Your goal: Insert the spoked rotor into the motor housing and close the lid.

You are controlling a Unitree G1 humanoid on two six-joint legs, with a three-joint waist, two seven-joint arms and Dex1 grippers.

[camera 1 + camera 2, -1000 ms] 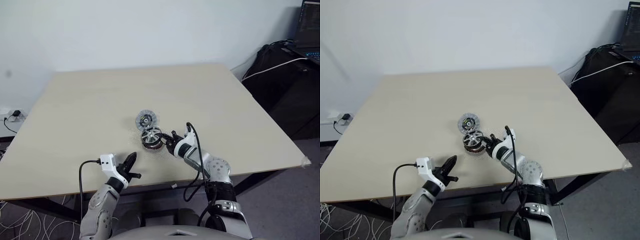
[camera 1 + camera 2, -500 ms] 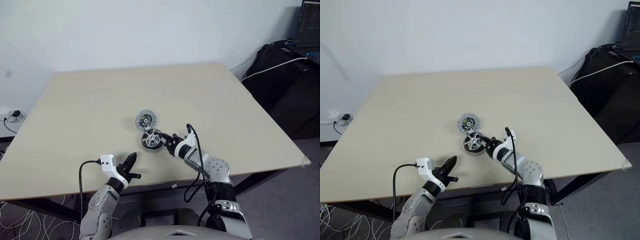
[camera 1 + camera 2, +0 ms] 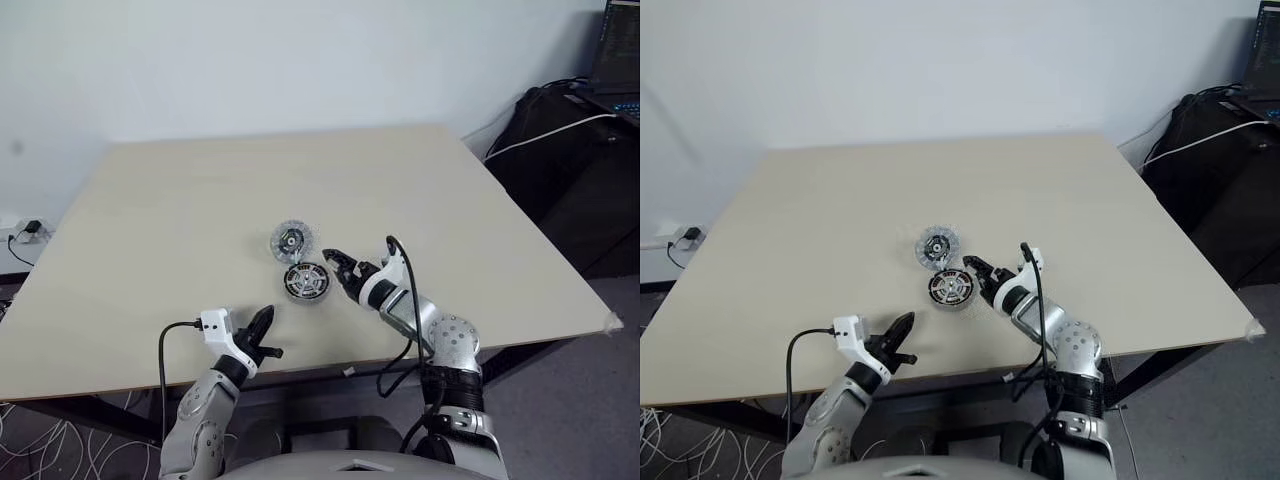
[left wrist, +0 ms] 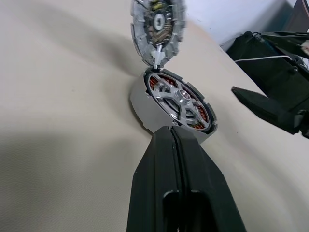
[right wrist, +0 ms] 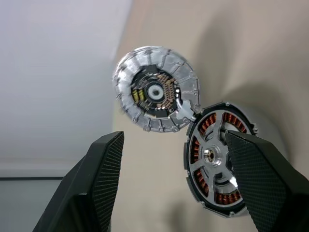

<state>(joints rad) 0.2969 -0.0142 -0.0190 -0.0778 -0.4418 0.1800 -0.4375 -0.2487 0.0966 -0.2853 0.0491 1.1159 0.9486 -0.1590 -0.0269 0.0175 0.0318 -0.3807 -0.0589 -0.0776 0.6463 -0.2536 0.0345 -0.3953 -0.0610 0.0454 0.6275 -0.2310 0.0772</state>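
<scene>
Rotor seated in housing, lid standing open on its hinge at the rim.
The lid (image 3: 291,240) stood just beyond the rotor (image 3: 306,281) and housing (image 5: 219,159), touching its rim; the right gripper (image 3: 338,266), open and empty, was nearer than the shut, empty left gripper (image 3: 262,326).

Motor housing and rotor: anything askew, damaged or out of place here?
Nothing stands out. The spoked rotor sits level inside the motor housing, copper windings showing between the spokes. The lid stands open on its hinge at the housing's rim, not yet closed.
</scene>
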